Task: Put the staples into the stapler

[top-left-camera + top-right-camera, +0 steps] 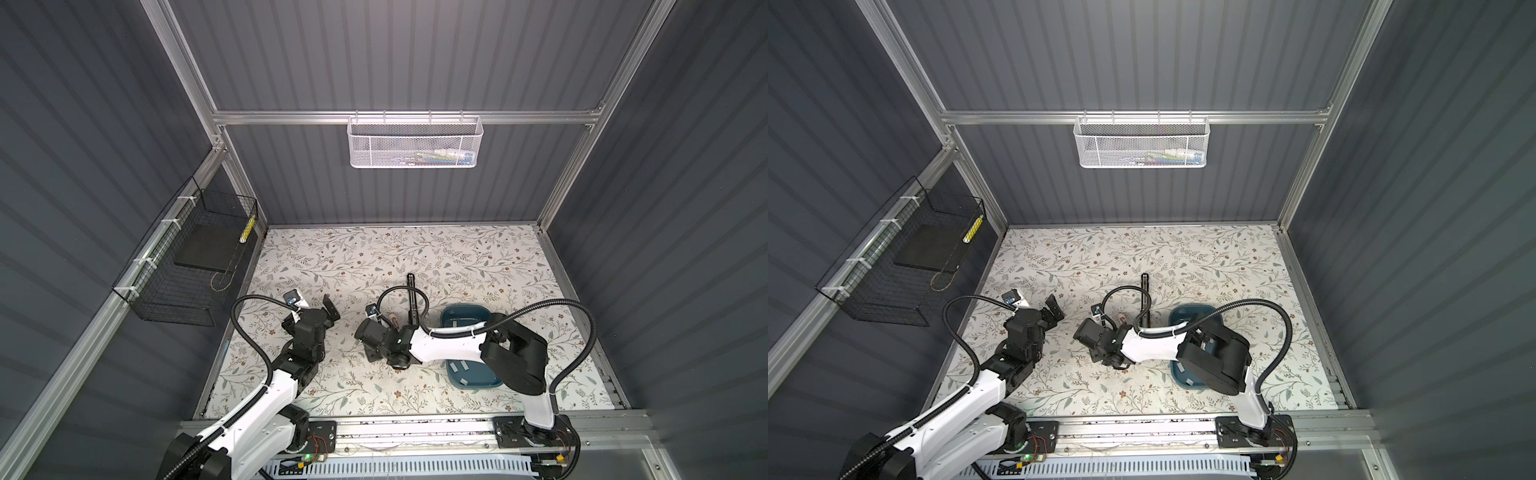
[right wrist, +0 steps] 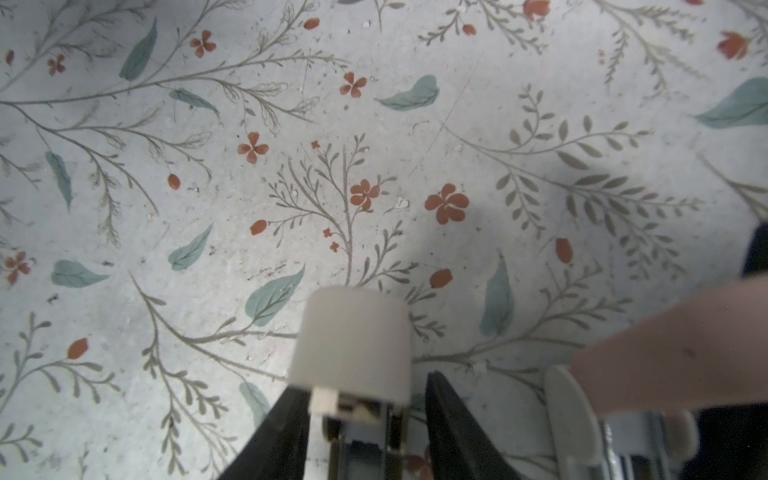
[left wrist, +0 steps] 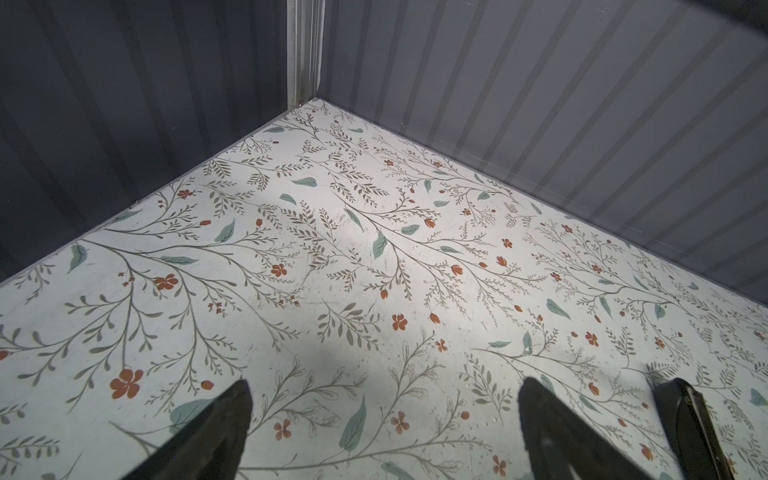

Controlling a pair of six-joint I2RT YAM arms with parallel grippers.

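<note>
On the floral worktop (image 1: 478,257), a teal tray (image 1: 462,309) sits beneath the elbow of the right arm, which hides its middle in both top views. The staples (image 1: 458,366) lie inside that tray as small, pale grey strips. Three show near its front end and one shows near its far end.

Just left of the tray's far corner, a long, thin black stapler (image 1: 411,299) lies stretched out on the worktop, roughly parallel to the tray's long side.

Farther left of the tray, past the black stapler, the right tool (image 2: 361,382) points down at the worktop with a pale stapler (image 2: 353,340) between its two fingers. One finger lies against the stapler's side. A sliver of worktop shows between the stapler and the opposite finger, so I cannot tell whether the tool grips it or merely straddles it. A pink, blurred part (image 2: 665,353) lies just beside the pale stapler; what it is I cannot tell.

Well left of the tray, the left tool (image 3: 386,386) hangs above the worktop with its fingers spread wide, gripping nothing.

Well apart from the tray, a white mesh basket (image 1: 415,141) hangs on the back wall and a black wire basket (image 1: 183,270) hangs on the left wall.
</note>
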